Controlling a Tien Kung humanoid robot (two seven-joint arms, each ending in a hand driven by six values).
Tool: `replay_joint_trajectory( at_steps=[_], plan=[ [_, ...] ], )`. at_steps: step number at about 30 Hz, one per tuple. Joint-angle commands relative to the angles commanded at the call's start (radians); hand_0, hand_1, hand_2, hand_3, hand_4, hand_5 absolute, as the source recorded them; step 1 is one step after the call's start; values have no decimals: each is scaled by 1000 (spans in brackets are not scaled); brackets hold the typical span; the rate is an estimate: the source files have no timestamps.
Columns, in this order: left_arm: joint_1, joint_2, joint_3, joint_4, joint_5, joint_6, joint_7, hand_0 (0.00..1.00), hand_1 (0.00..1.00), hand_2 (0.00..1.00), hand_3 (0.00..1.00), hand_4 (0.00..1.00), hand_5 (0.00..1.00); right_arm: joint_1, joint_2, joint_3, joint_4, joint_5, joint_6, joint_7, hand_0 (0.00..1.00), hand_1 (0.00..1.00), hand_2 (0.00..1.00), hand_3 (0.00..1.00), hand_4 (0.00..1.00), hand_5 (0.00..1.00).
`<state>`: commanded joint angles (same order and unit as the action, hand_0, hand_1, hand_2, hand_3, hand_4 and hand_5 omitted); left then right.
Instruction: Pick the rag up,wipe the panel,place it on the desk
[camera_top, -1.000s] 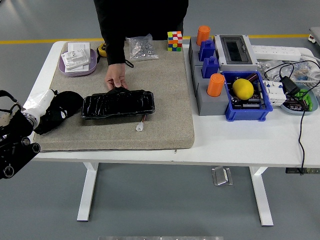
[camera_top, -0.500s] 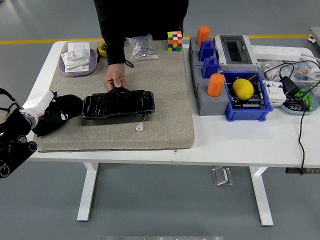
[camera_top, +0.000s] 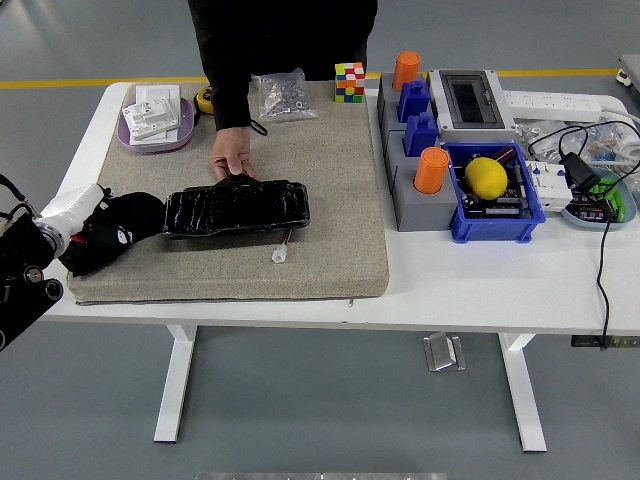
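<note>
Black panel (camera_top: 236, 209) at centre of grey mat (camera_top: 330, 200), steadied at its 12 o'clock edge by a person's hand (camera_top: 231, 155); small white connector (camera_top: 279, 254) just off its 5 o'clock corner; left hand (camera_top: 100, 233) at 9 o'clock, curled on the dark rag (camera_top: 128, 212) touching the panel's end. Blue bin (camera_top: 495, 205) at 3 o'clock, holding a yellow ball (camera_top: 486, 177); white table (camera_top: 480, 290); grey floor.

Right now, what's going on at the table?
The robot's left hand is at the mat's left end, on the black rag beside the black panel. A person's hand steadies the panel's far edge. The right arm is out of view.
</note>
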<state>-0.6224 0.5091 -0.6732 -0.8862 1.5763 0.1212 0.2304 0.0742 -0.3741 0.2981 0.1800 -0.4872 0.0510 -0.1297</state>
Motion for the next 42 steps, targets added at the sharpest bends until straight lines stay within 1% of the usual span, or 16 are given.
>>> replay_joint_trajectory(
  at_steps=[1,6,7,12,13,18,19,24,25,30,31,36,37,42],
  plan=[
    [0,1,-2,-1,-10,-1,-4,599,768,831,755,792,235,0,0,6,0,-6,0,-1,723,590,668,578,998,417],
    [0,1,-9,-2,-26,3,-19,599,768,831,755,792,235,1,-1,-2,0,3,1,-1,723,590,668,578,998,417],
    [0,0,-10,-2,-27,5,-20,618,786,847,845,810,251,1,-1,-2,0,2,2,-2,723,589,668,578,998,416],
    [1,-1,-20,-3,-41,23,-32,618,786,847,845,810,251,1,0,-3,0,3,2,-1,723,589,668,578,998,416],
    [1,-1,-22,-4,-41,24,-33,643,806,867,855,845,288,1,0,-2,0,2,2,-2,724,589,668,578,998,416],
    [2,3,-31,-15,-54,23,-42,643,806,867,855,845,288,1,-1,10,0,-9,2,-3,724,589,668,578,998,416],
    [2,3,-32,-17,-56,22,-44,651,812,872,865,942,410,1,-1,14,0,-12,2,-4,723,588,666,578,998,415],
    [3,11,-32,-36,-80,5,-53,651,812,872,865,942,410,1,-1,54,0,-50,4,-14,723,588,666,578,998,415],
    [3,12,-32,-39,-80,3,-52,653,820,876,870,957,423,1,-1,54,0,-50,5,-14,724,587,667,578,998,415],
    [4,19,-40,-54,-93,-6,-58,653,820,876,870,957,423,1,-2,55,0,-50,5,-15,724,587,667,578,998,415],
    [4,20,-40,-56,-92,-7,-57,659,824,882,875,988,475,1,-2,50,0,-46,5,-14,724,586,666,577,998,414],
    [7,24,-57,-63,-94,-5,-61,659,824,882,875,988,475,0,-1,49,0,-43,5,-14,724,586,666,577,998,414],
    [9,26,-63,-66,-91,-6,-62,670,825,883,874,998,531,0,-1,44,0,-39,5,-13,724,586,666,576,998,415],
    [15,36,-94,-87,-81,-6,-63,670,825,883,874,998,531,1,-2,42,0,-36,5,-12,724,586,666,576,998,415]
  ],
)
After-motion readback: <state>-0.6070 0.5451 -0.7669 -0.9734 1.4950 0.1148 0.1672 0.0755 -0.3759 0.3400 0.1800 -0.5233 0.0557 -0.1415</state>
